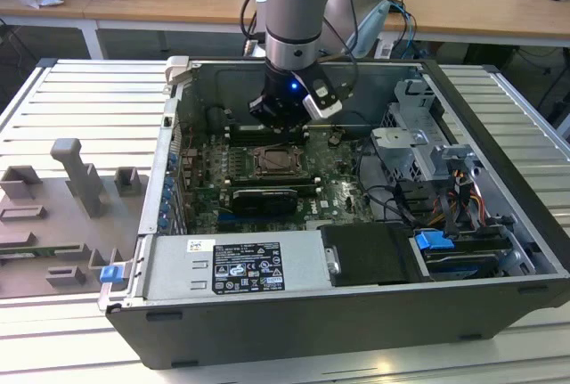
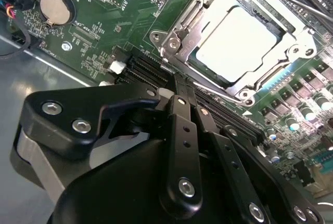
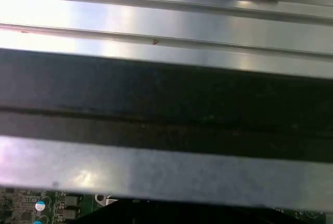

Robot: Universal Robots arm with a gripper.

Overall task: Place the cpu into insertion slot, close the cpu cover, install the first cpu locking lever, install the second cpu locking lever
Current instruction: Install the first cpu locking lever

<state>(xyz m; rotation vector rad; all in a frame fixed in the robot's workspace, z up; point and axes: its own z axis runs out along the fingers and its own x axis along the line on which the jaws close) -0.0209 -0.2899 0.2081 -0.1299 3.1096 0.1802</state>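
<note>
The cpu [image 2: 237, 39] lies pale and flat in the insertion slot [image 1: 280, 161] on the green board. The silver cpu cover [image 2: 183, 29] lies down over it, framing the chip in its window. A thin metal locking lever [image 2: 221, 91] runs along the socket edge nearest my fingers. My gripper [image 2: 179, 81] sits just beside that edge with its black fingers [image 2: 182, 130] pressed together, tips at the lever and socket rim. In the exterior view the gripper [image 1: 283, 115] hangs inside the open case, just behind the socket.
Black memory slots [image 2: 151, 70] run beside the socket. A coin battery [image 2: 53, 7] sits on the board. The case holds a drive cage [image 1: 419, 143], cables and a power supply [image 1: 236, 264]. A grey fixture [image 1: 62, 215] lies outside the case wall [image 3: 166, 104].
</note>
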